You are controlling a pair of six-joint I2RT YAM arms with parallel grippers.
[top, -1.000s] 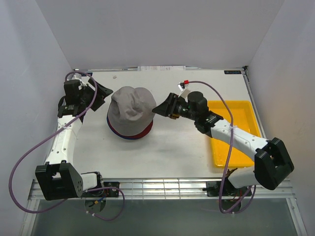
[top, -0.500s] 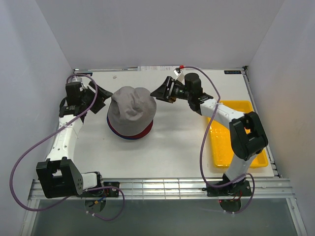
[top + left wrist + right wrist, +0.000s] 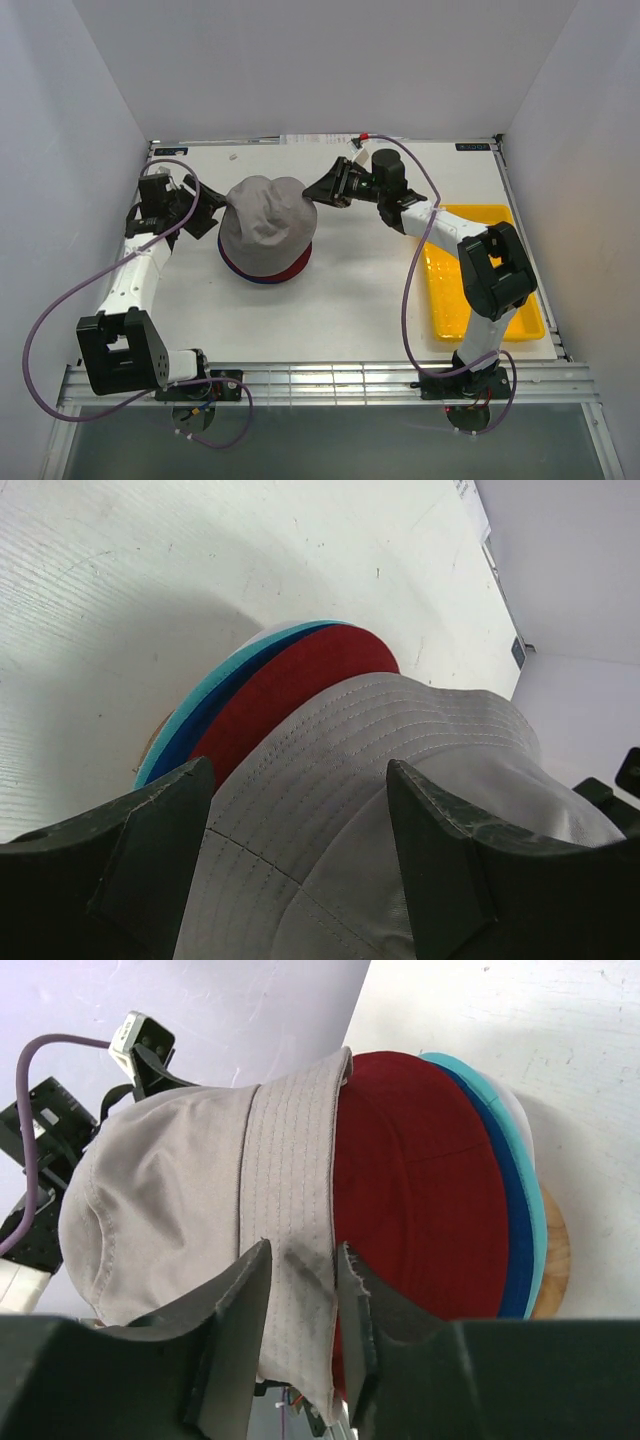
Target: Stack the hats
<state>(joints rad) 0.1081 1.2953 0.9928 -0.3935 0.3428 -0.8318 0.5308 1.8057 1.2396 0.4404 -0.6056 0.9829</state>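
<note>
Grey hat point(image 3: 265, 222) sits between left claw point(image 3: 212, 205) and right claw point(image 3: 325, 190).

text: none legible | labels at table point(image 3: 350, 300) far edge: too small/blurred to read

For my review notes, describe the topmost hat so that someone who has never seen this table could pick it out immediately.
Start at the white table and look left of the yellow tray to the pile of hats between the two arms. The grey hat caps that pile, with the left gripper and right gripper at its sides. It alone shows its whole crown; the dark red hat and those beneath show only brim edges.
</note>
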